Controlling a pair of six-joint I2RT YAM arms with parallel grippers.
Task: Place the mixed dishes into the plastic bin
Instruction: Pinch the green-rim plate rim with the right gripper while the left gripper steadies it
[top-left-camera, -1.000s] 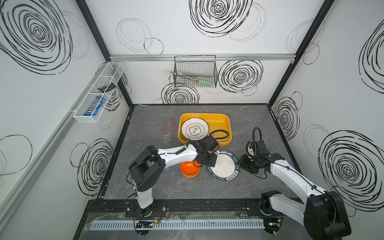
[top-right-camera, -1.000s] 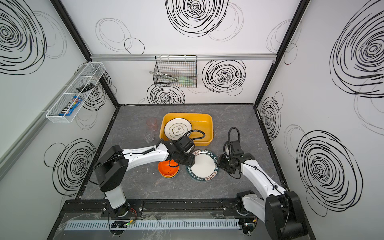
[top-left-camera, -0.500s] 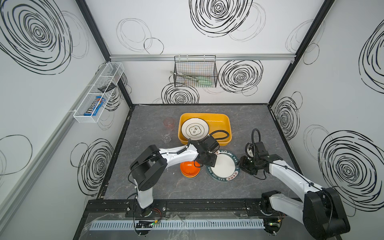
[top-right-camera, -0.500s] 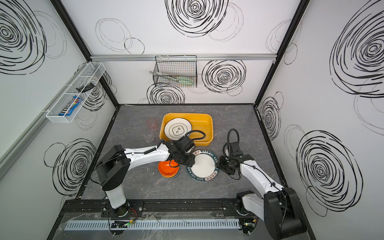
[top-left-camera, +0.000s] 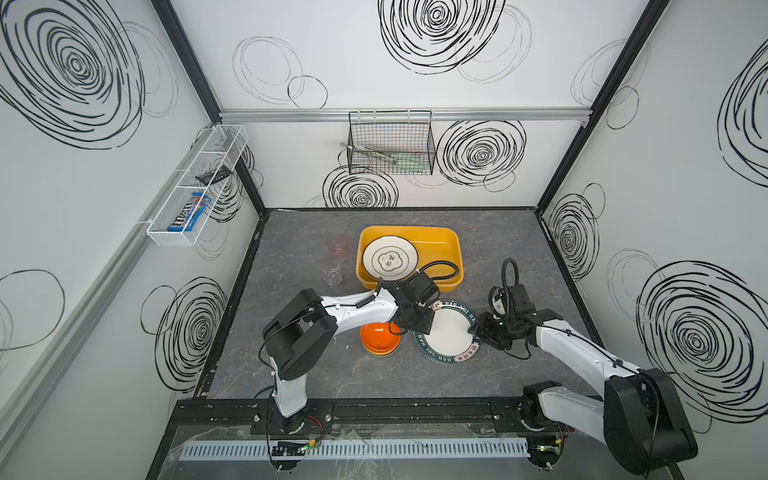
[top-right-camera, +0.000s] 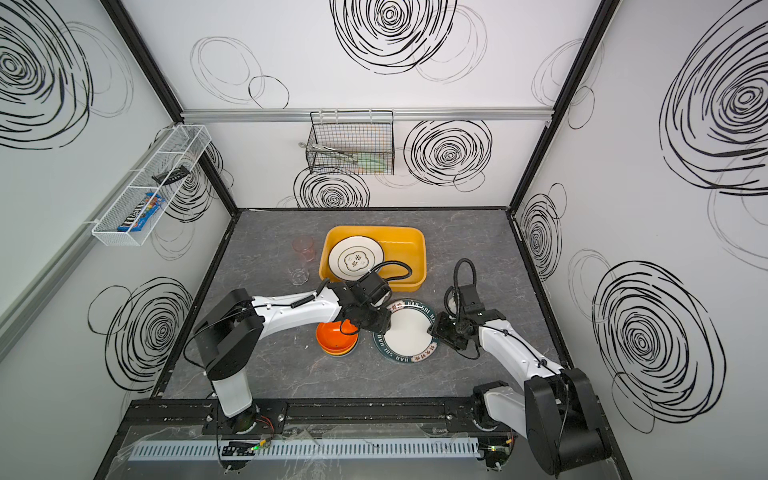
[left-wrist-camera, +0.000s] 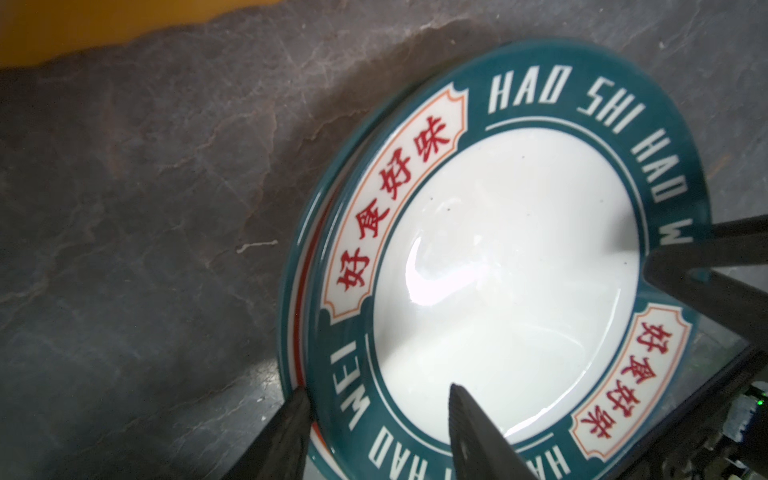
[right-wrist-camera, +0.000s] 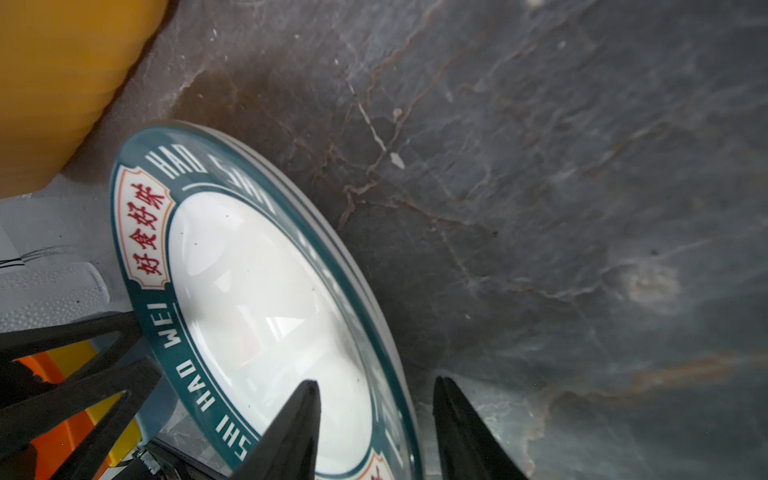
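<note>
Green-rimmed plate (top-left-camera: 446, 332): my left gripper (left-wrist-camera: 378, 390) has narrowed round its rim, jaws still apart; right gripper (right-wrist-camera: 376, 380) straddles the opposite rim, unclosed. Plate (top-left-camera: 409, 230) lift looks close.

We see white walls (top-left-camera: 345, 41) scrawled with black swirls, joined by black posts (top-left-camera: 186, 62). A silver rail (top-left-camera: 498, 113) crosses the back wall; a wire basket (top-left-camera: 390, 145) hangs from it. A mesh rack (top-left-camera: 195, 187) hangs on the left wall. The floor (top-left-camera: 299, 241) is grey, veined.

top views: high front, facing down, whole scene | wrist views: close, share plate (left-wrist-camera: 498, 270)
</note>
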